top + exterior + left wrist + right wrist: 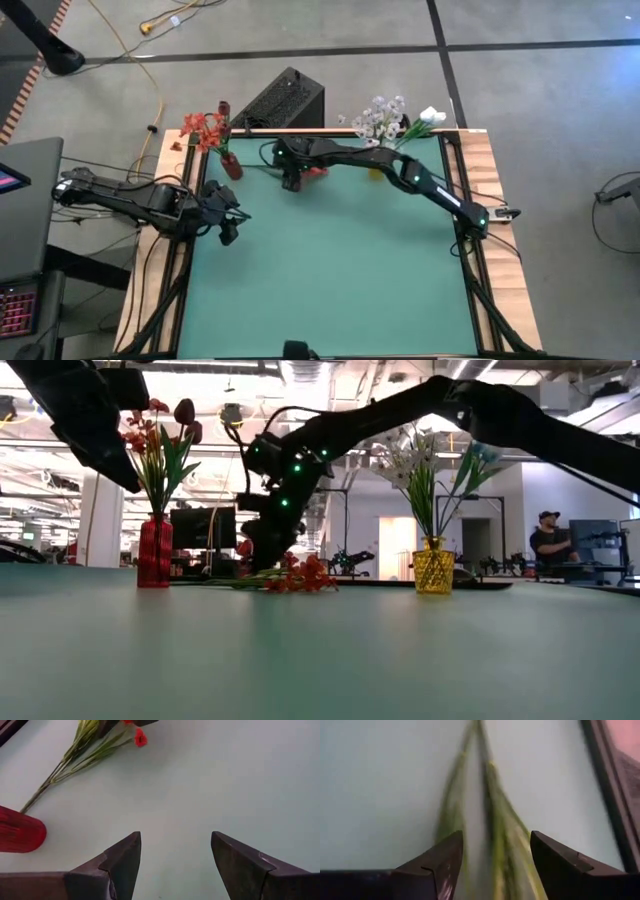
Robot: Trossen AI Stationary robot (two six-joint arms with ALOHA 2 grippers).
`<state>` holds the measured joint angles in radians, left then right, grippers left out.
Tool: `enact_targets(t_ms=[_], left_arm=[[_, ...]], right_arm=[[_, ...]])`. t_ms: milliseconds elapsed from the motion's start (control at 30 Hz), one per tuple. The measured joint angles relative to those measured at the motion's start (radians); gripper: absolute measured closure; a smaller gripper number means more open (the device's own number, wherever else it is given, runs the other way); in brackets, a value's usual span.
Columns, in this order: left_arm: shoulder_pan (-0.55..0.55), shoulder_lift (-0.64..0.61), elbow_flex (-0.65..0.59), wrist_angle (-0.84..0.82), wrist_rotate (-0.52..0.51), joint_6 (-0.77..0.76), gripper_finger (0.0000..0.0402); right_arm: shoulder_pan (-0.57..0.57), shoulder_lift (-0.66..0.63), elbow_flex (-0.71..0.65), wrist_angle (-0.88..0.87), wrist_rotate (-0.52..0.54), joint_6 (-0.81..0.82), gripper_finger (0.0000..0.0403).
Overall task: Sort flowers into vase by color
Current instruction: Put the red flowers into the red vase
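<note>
Your right claw [492, 865] stood open astride the red flower's stem [495, 820]; your left claw [175, 865] waited open, empty.

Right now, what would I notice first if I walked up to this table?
Probably the red vase of red flowers at the back left and the gold vase of white flowers at the back right. Between them, the right gripper has open fingers over a red flower lying on the green table.
</note>
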<state>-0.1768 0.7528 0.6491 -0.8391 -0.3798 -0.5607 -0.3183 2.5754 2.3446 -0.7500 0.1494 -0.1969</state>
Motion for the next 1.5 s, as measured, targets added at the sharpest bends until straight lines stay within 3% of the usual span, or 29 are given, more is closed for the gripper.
enact_targets(t_ms=[167,433,600,667,767,933,1000,1267,1500], left_arm=[[0.000,0.000,0.000,0.000,0.001,0.006,0.0173],[0.000,0.000,0.000,0.000,0.001,0.008,0.0173],[0.000,0.000,0.000,0.000,-0.002,0.018,0.0173],[0.000,-0.001,0.000,0.000,-0.007,0.023,0.0173],[0.000,-0.001,0.000,0.000,-0.011,0.027,0.0173],[0.000,-0.001,0.000,0.001,-0.019,0.040,0.0173],[0.000,-0.001,0.000,0.001,-0.019,0.050,0.0173],[0.000,-0.001,0.000,0.011,0.007,0.086,0.0173],[0.000,0.000,0.000,0.064,0.016,0.126,0.0173]], right_arm=[[-0.015,0.022,0.004,-0.040,-0.039,-0.115,0.0206],[-0.020,0.014,0.010,0.017,-0.022,-0.262,0.0382],[-0.003,-0.022,0.011,0.073,0.002,-0.359,0.0368],[0.011,-0.043,0.011,0.066,0.065,-0.401,0.0370],[0.035,-0.083,0.011,0.047,0.242,-0.513,0.0383],[0.092,-0.141,0.011,-0.018,0.646,-0.758,0.0385],[0.118,-0.159,0.011,-0.075,0.743,-0.802,0.0385],[0.269,-0.188,0.010,-0.334,0.766,-0.715,0.0385],[0.452,-0.188,0.010,-0.333,0.767,-0.663,0.0385]])
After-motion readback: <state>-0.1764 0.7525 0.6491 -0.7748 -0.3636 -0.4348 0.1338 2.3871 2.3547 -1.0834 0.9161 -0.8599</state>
